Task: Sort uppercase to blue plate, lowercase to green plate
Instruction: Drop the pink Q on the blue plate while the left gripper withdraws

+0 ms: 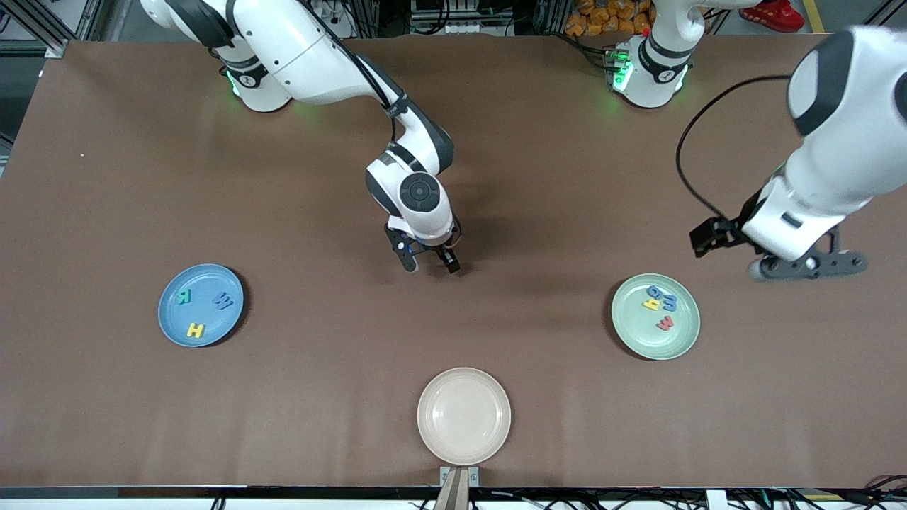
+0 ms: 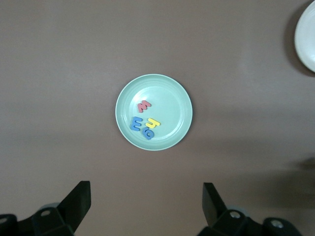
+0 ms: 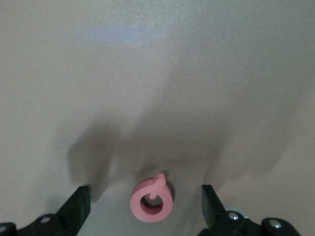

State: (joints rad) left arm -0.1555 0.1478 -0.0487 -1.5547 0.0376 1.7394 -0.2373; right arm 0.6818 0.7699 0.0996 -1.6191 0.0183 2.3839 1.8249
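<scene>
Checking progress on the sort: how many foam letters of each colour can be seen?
Yellow foam letters: 2
Blue foam letters: 3
Red foam letters: 2, counting the pinkish ring-shaped Q
Teal foam letter: 1
Total: 8

Both pincers, left and right, spread wide

even overhead light, soft shadows, right wrist view washed-out.
</scene>
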